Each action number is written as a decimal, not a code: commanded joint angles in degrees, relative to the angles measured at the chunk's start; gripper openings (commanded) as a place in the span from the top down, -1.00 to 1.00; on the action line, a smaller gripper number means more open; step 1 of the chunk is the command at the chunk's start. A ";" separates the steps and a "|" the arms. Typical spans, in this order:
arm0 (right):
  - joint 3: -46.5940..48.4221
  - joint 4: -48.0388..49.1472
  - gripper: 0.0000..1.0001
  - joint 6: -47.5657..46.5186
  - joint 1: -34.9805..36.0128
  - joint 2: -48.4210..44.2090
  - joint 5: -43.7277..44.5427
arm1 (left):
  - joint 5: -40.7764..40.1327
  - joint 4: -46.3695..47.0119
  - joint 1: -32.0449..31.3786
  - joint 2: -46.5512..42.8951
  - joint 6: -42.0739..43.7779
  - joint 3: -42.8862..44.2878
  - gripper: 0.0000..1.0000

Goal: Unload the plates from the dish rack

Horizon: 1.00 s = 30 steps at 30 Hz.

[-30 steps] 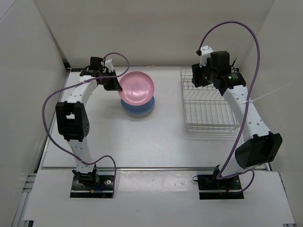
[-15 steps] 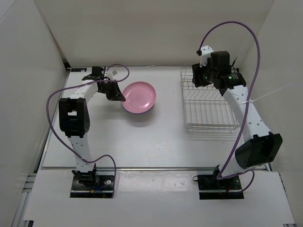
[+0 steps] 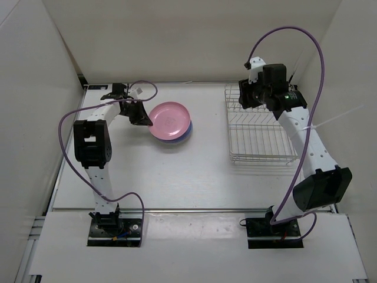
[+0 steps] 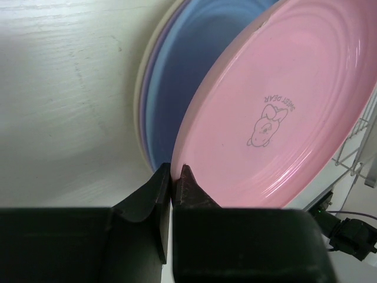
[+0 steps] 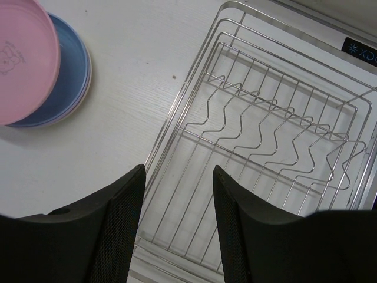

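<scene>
My left gripper [image 3: 145, 122] is shut on the near rim of the pink plate [image 3: 171, 120], which lies tilted on top of the stack. In the left wrist view my left gripper [image 4: 176, 169] pinches the pink plate [image 4: 283, 106] over the blue plate [image 4: 177, 76], with lilac and cream rims [image 4: 141, 88] beneath. The silver wire dish rack [image 3: 259, 127] stands at the right with no plates in it. My right gripper [image 3: 250, 94] is open above the rack's far left corner. In the right wrist view my right gripper [image 5: 177, 174] hangs over the rack [image 5: 271, 147].
White walls close in the table on the left, back and right. The stack of plates [image 5: 53, 76] lies left of the rack on the white table. Purple cables loop above both arms.
My left gripper has lowered the pink plate from a raised tilt down onto the stack of plates. The right arm has not moved.
</scene>
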 commanded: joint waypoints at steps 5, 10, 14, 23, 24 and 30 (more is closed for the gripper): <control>0.10 1.80 -0.08 -0.34 0.05 -3.49 -1.63 | -1.16 0.61 0.12 0.75 -0.73 2.60 0.77; -0.43 1.80 -0.08 -0.34 0.05 -3.49 -2.16 | -1.78 0.61 -0.41 1.28 -0.73 3.21 0.74; -0.95 1.80 -0.08 -0.34 0.05 -4.01 -2.16 | -1.25 0.61 -0.41 1.28 -0.73 3.82 0.60; -0.95 1.80 -0.08 -0.34 0.05 -4.01 -2.16 | -0.72 0.61 -0.93 0.75 -1.26 4.44 0.60; -0.95 1.80 -0.08 -0.34 0.05 -4.01 -2.16 | -0.72 0.61 -0.94 0.75 -1.26 4.44 0.60; -0.95 1.80 -0.08 -0.34 0.05 -4.01 -2.16 | -0.72 0.61 -2.87 1.98 -1.26 5.05 0.60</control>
